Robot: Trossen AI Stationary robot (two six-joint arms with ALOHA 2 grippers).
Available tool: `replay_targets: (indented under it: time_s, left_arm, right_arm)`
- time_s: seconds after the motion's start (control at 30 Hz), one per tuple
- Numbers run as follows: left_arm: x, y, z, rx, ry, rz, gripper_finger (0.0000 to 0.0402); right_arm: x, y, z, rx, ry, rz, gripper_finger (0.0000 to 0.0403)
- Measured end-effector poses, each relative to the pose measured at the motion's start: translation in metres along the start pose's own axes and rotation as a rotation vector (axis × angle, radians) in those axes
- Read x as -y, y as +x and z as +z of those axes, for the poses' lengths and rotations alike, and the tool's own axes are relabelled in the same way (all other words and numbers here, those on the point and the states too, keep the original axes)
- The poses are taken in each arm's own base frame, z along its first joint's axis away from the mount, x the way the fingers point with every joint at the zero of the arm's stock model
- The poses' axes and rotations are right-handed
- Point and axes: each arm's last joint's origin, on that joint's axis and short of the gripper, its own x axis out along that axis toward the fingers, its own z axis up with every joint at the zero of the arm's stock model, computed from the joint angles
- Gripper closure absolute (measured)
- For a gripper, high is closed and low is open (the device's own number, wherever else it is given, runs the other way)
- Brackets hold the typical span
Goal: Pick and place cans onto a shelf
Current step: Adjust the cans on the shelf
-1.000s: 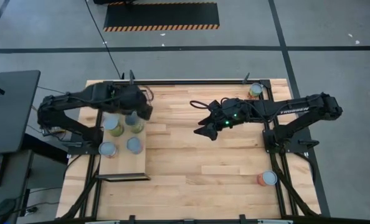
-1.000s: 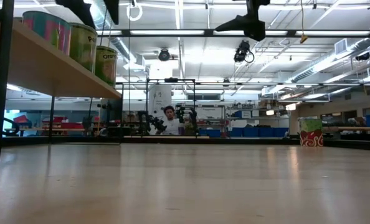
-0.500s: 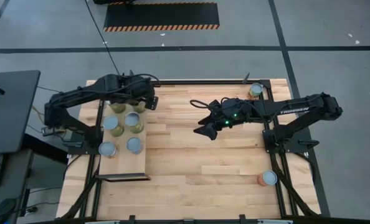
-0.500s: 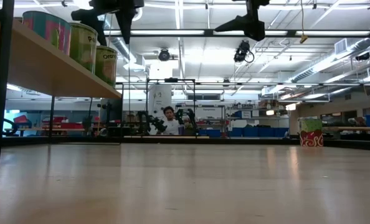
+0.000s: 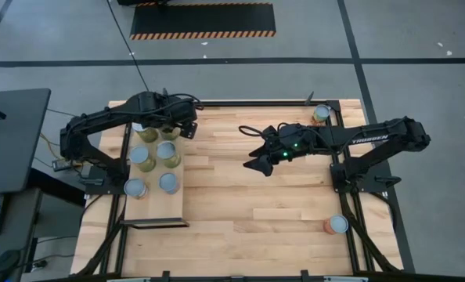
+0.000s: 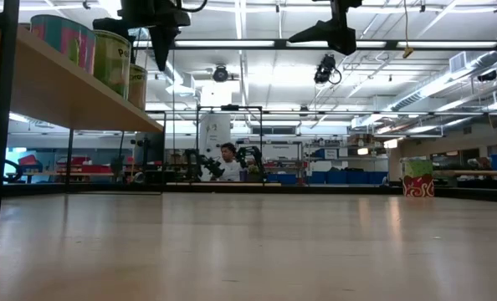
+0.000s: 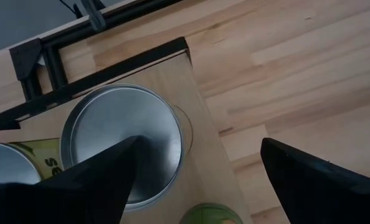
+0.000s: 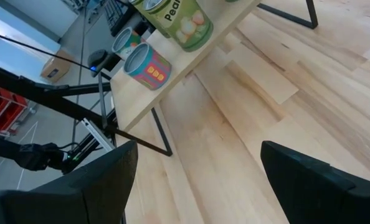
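Observation:
Several cans with silver tops [image 5: 167,150] stand upright on the pale wooden shelf [image 5: 156,207] at the table's left. My left gripper [image 5: 186,128] is open and empty. It hovers over the shelf's far right corner, where one can's silver top [image 7: 119,140] shows between and beyond its fingers. My right gripper [image 5: 256,163] is open and empty above the middle of the table. In the low view the shelf's cans [image 6: 110,58] stand in a row, with my left gripper [image 6: 161,38] above them.
One can [image 5: 321,113] stands at the table's far right corner and an orange-red one [image 5: 337,225] near its near right corner. The shelf's black frame [image 7: 110,68] runs along its far end. The wooden tabletop [image 5: 248,204] lies between shelf and right arm. A person shows far off [image 6: 228,161].
My left gripper has drawn back from over the middle cans on the shelf toward the table's far edge. A can top that it covered now shows. The right arm has kept still.

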Motion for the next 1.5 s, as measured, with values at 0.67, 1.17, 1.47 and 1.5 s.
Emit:
replay_targets:
  time_s: [0.67,1.17,1.47,1.5]
  left_arm:
    - [0.003,-0.001,0.003,0.024,-0.005,-0.036,0.0059]
    - [-0.009,-0.080,-0.016,-0.065,0.133,-0.343,0.0059]
    - [-0.022,-0.093,-0.077,-0.204,0.198,-0.436,0.0059]
    - [-0.028,-0.095,-0.081,-0.203,0.176,-0.442,0.0059]
  right_arm:
    - [0.000,0.000,0.000,-0.001,0.000,0.001,0.0055]
    - [0.000,0.000,0.000,-0.001,0.000,0.001,0.0055]
    - [-0.001,0.000,0.001,0.007,0.011,0.006,0.0055]
    - [-0.001,0.000,0.001,0.008,0.019,0.007,0.0055]
